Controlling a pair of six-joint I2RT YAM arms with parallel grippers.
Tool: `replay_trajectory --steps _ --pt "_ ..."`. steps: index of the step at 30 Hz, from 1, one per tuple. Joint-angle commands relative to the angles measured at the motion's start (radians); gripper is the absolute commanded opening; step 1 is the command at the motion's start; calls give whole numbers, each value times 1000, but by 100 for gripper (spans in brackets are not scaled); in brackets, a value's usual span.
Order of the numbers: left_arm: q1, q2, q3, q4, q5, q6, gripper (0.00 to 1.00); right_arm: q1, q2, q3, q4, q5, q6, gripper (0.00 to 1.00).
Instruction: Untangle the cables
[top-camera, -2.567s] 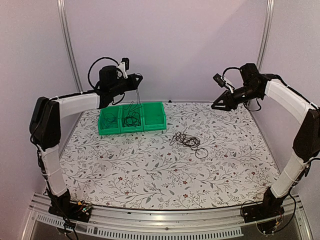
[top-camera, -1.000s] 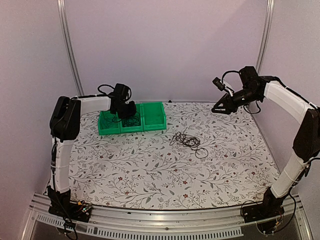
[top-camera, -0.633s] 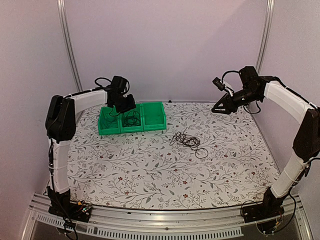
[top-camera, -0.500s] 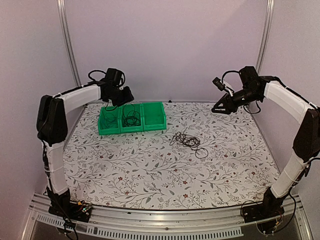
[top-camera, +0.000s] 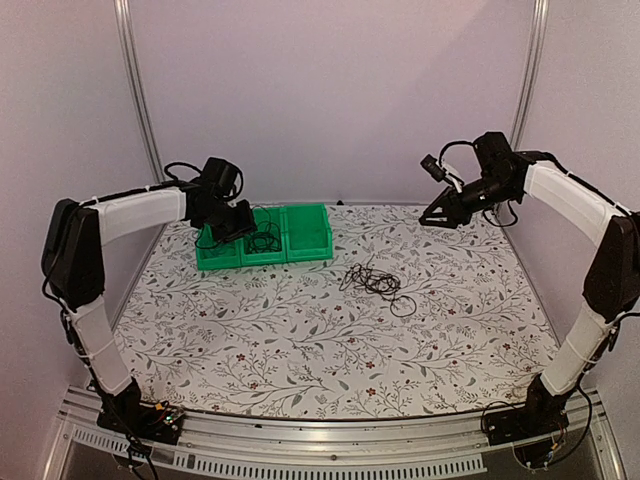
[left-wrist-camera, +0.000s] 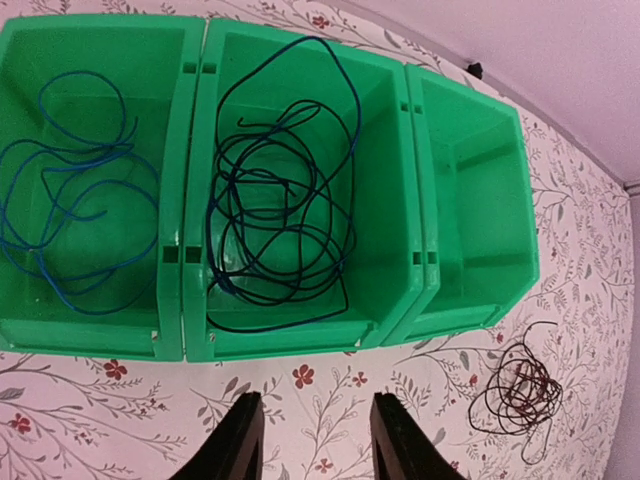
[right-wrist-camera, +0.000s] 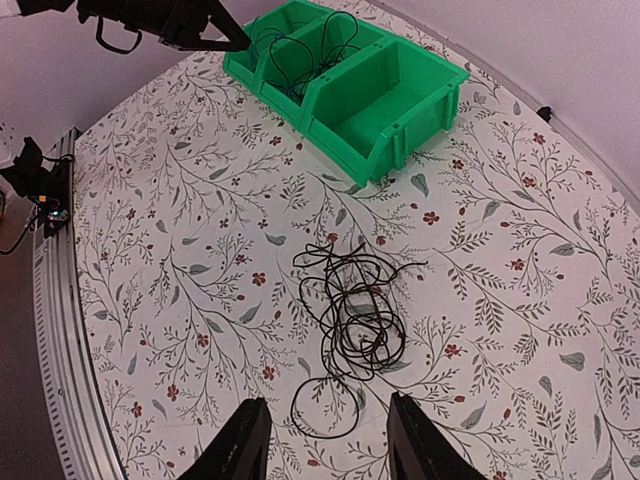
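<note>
A black tangle of cables (top-camera: 376, 283) lies on the floral table right of centre; it also shows in the right wrist view (right-wrist-camera: 355, 315) and at the lower right of the left wrist view (left-wrist-camera: 517, 393). A black cable coil (left-wrist-camera: 280, 230) lies in the middle green bin and a blue cable (left-wrist-camera: 70, 190) in the left bin. My left gripper (top-camera: 243, 222) hovers open and empty by the bins; its fingers (left-wrist-camera: 236, 448) are spread over bare table. My right gripper (top-camera: 428, 217) is open and empty, held high at the back right, its fingers (right-wrist-camera: 243, 446) framing the tangle far below.
Three joined green bins (top-camera: 308, 250) stand at the back left of the table; the right bin (left-wrist-camera: 478, 200) holds nothing. Metal frame posts (top-camera: 137, 90) rise at the back corners. The table's front rail (top-camera: 320, 440) runs along the near edge.
My left arm dipped down to the middle bin, left the black cable there, then rose and drew back to the left with open fingers. My right arm barely moved.
</note>
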Motion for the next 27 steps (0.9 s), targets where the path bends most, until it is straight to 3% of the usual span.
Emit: replay_trajectory --steps 1,8,12,18,22,27 --pt "-3 37 14 -4 -3 -13 35 15 18 33 3 2 -1 44" --pt "-1 119 115 39 33 18 28 15 12 6 -4 13 -17 45" --pt "-39 142 196 82 71 88 31 16 53 12 -53 37 -41 47" --pt "-141 119 181 263 254 280 38 15 186 5 -53 68 -32 49" --pt "-226 132 163 292 305 374 43 16 287 81 -46 56 -15 51" --pt "-284 131 129 299 348 337 44 30 448 229 -39 19 13 55"
